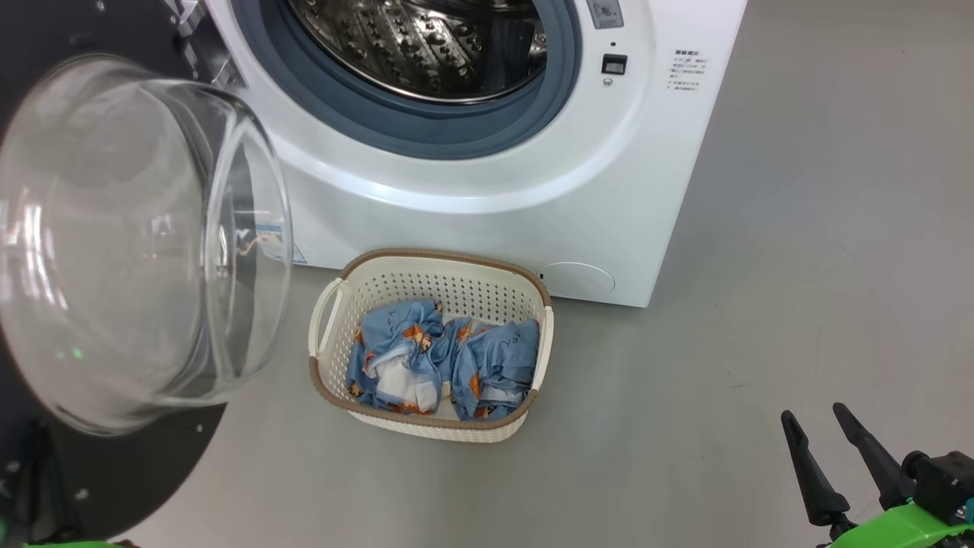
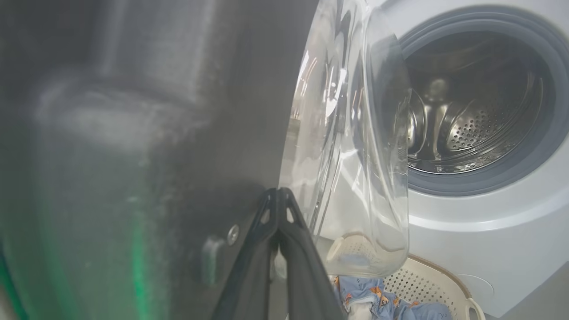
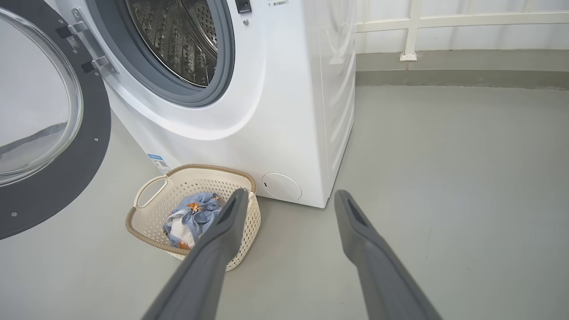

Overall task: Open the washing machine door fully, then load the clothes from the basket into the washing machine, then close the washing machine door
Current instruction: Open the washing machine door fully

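My left pincer [image 2: 279, 192], tips together, is just beside the washing machine door [image 2: 133, 133]. My right pincer [image 1: 813, 413] gapes wide, right of the basket [image 1: 430, 255].

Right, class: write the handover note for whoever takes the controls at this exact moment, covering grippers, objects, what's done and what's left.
Left gripper: shut, empty, tips at the washing machine door's black rim.
Right gripper: open, empty, well above the floor, right of the basket.
Clothes: two bundles in the basket, in front of the washing machine; drum empty.
Done: door swung wide open.
Left: load the clothes, close the door.
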{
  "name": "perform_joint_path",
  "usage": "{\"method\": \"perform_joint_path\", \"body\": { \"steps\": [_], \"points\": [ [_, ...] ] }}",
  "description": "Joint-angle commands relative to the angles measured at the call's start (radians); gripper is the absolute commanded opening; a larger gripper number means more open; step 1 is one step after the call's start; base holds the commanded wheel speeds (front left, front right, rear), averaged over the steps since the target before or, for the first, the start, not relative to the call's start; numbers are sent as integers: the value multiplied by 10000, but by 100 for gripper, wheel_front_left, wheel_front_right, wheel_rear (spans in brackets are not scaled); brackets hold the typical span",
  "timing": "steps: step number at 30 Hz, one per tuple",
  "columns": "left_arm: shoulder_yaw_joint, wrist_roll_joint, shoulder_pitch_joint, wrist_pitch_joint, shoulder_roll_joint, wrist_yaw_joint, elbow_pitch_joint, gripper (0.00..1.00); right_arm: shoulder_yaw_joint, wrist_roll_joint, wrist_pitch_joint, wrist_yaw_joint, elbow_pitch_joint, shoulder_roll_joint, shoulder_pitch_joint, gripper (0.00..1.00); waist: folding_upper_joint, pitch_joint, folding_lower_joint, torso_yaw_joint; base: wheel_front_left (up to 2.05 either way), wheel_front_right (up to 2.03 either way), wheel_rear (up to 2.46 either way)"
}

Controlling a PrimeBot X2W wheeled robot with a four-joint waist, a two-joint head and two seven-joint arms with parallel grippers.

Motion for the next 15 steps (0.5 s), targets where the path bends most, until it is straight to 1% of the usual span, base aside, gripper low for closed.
{"method": "perform_joint_path", "body": {
  "steps": [1,10,15],
  "points": [
    [640,118,-430,-55,503,198,-34,0,173,-116,-122,27,-264,-213,-271,100,0,38,0,3,0,0,0],
    [1436,54,-952,-65,944,179,745,0,194,-108,-122,27,-335,-234,-422,100,0,213,0,-7,0,0,0],
    [1957,68,-1335,-66,1209,32,1266,0,197,-114,-122,27,-365,-263,-470,100,0,323,0,-25,0,0,0]
  ]
}}
